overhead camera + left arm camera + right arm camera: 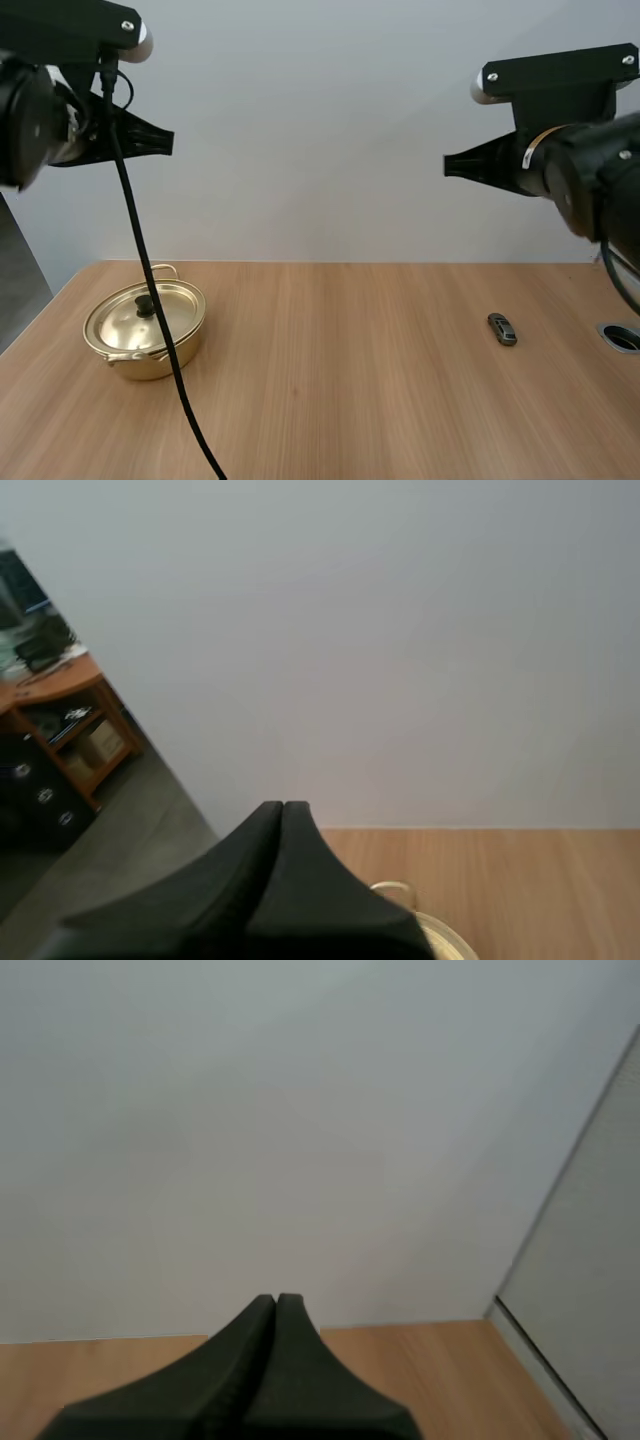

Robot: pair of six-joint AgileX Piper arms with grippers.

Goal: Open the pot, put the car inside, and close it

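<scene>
Brass-coloured, our lidded pot (145,330) sits on the bench (330,390) beneath our left tool (165,140), while the small car (502,329), lengthwise roughly away from us, lies well apart under our right tool (452,165), both tools raised, closed on nothing.

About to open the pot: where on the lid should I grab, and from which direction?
Take the small black knob at the centre of the lid, coming straight down from above. The lid sits level on the golden pot, and the knob is the only part standing up from its smooth dome. The left claw, shut, is on the pot's side and would need to open first.
</scene>
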